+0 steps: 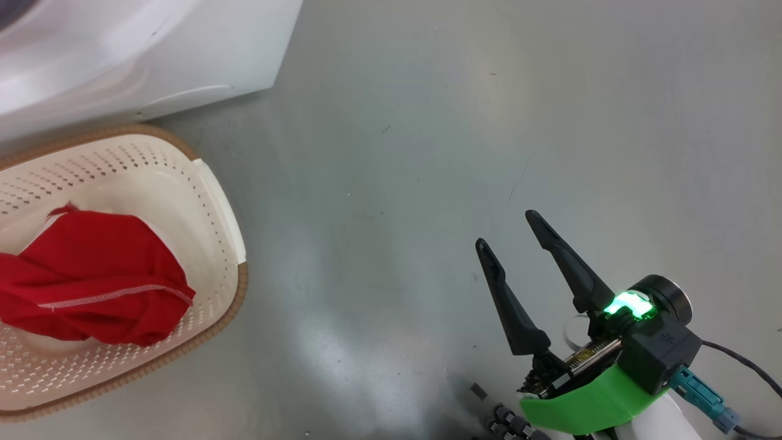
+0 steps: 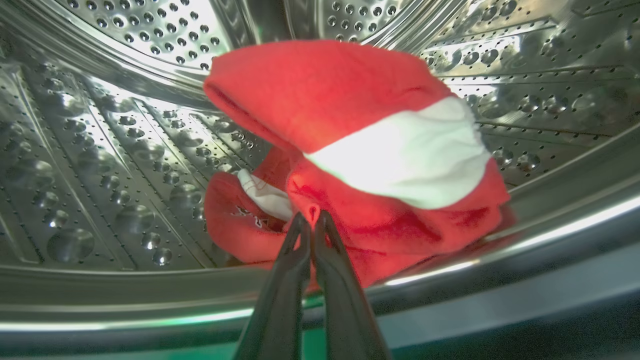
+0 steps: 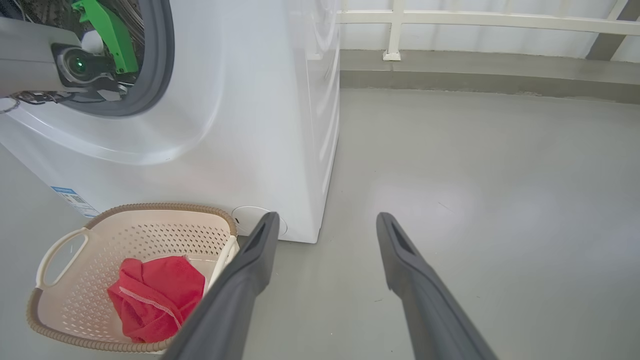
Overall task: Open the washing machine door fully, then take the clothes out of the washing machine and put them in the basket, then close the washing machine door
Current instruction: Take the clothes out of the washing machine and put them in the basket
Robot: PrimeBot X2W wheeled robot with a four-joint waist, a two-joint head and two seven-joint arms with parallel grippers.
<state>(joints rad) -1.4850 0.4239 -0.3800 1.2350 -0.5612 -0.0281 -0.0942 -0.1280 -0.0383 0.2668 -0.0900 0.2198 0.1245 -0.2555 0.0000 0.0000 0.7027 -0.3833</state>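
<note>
- The white boxy front-loading washing machine stood on the grey floor.
- The cream perforated plastic basket, brown-rimmed, sat just beside the machine's base and held a crumpled red garment with white stitching.
- A second red garment with a white band lay inside the perforated steel drum.
- The left gripper was clenched on a fold of that banded garment.
- The right gripper hung released over bare floor, well apart from the basket.

Nothing legible: blue label on the washing machine is too small.
</note>
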